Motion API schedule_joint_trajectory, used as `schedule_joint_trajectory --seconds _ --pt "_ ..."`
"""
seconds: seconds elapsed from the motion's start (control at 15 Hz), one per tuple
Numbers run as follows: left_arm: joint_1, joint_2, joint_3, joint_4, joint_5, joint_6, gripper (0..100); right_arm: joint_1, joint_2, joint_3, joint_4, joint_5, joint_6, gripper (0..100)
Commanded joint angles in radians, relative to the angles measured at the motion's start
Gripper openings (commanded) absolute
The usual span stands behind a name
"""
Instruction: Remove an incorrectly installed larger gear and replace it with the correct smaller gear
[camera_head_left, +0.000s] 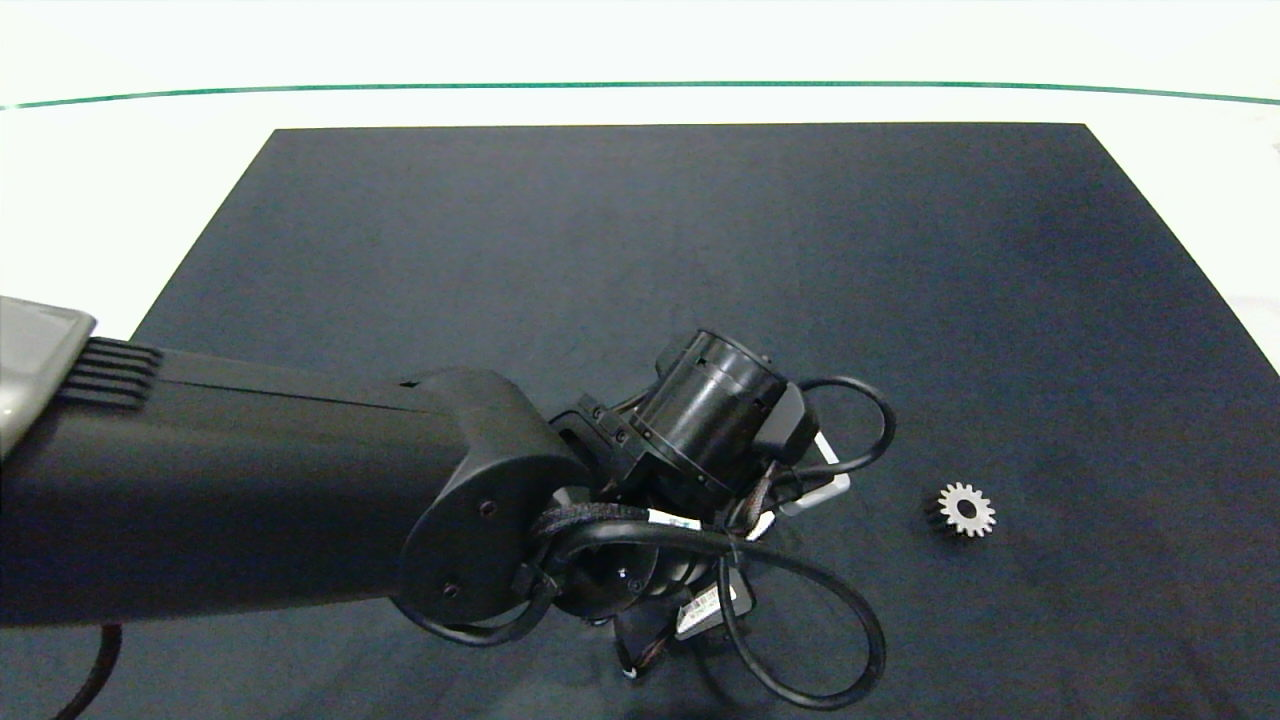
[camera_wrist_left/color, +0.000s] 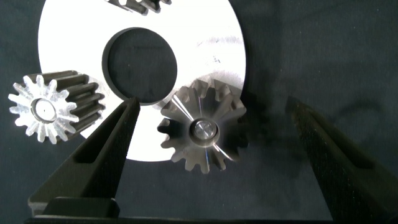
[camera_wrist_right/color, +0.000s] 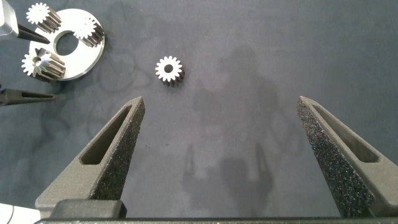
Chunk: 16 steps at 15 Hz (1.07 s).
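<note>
Left end effector (camera_wrist_left/color: 211, 155), fingers spread and gripping nothing, hangs low in the head view's lower centre, straddling the larger silver metal gear (camera_wrist_left/color: 203, 129) with long flared teeth; that gear sits on a peg at the edge of a round silver plate (camera_wrist_left/color: 205, 46) with a centre hole, squarely between the two fingers, so closing looks like the next step. Right end effector (camera_wrist_right/color: 217, 155), likewise spread and empty, hovers over the dark mat (camera_head_left: 640, 250) covering the tabletop. Farther right in the head view, the smaller silver spur gear (camera_head_left: 965, 509) with short blunt teeth lies flat, well apart from the plate.
</note>
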Motion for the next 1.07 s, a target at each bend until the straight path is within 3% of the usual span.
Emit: schedule_joint_trajectory --seconds 0.07,1.07 --pt "0.001 0.012 -0.009 0.0 0.002 0.003 100 0.001 -0.001 0.0 0.001 0.0 0.0 100" --pt "0.004 0.015 -0.006 0.003 0.002 0.004 72 0.001 -0.002 0.0 0.001 0.0 0.0 100"
